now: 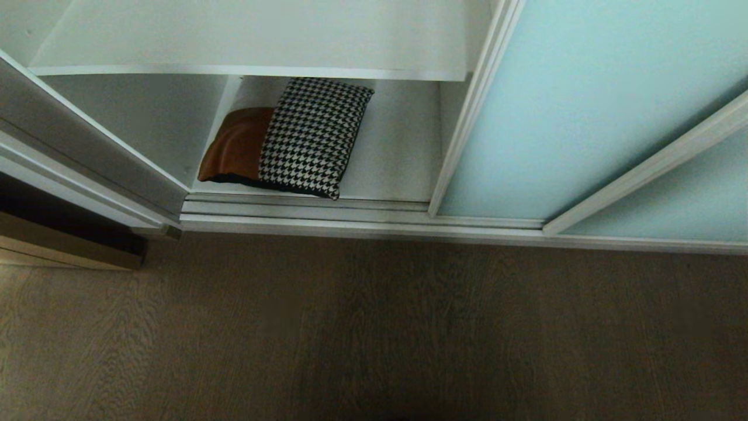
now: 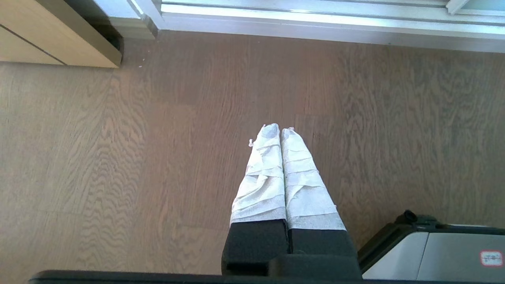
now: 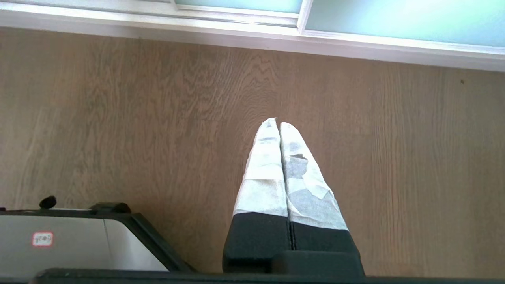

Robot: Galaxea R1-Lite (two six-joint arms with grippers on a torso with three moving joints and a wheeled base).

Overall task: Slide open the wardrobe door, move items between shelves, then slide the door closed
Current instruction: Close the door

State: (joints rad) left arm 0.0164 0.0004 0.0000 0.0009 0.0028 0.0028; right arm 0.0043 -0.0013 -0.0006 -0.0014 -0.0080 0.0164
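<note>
The frosted aqua sliding wardrobe door (image 1: 561,111) stands slid to the right, leaving the left bay uncovered. A cushion (image 1: 292,137), tan-brown at one end and houndstooth over the rest, lies on the lowest white shelf (image 1: 391,158). Another white shelf (image 1: 263,35) spans the bay above it. Neither arm shows in the head view. My left gripper (image 2: 280,131) hangs shut over bare floor, its taped fingers pressed together. My right gripper (image 3: 278,123) is shut the same way, also over the floor and holding nothing.
A silver floor track (image 1: 362,225) runs along the wardrobe's foot, seen too as the track (image 2: 323,19) and the track (image 3: 236,35). A light wooden door (image 2: 47,35) stands at the left. My base (image 2: 442,252) shows beside the left gripper, and the base (image 3: 79,244) beside the right.
</note>
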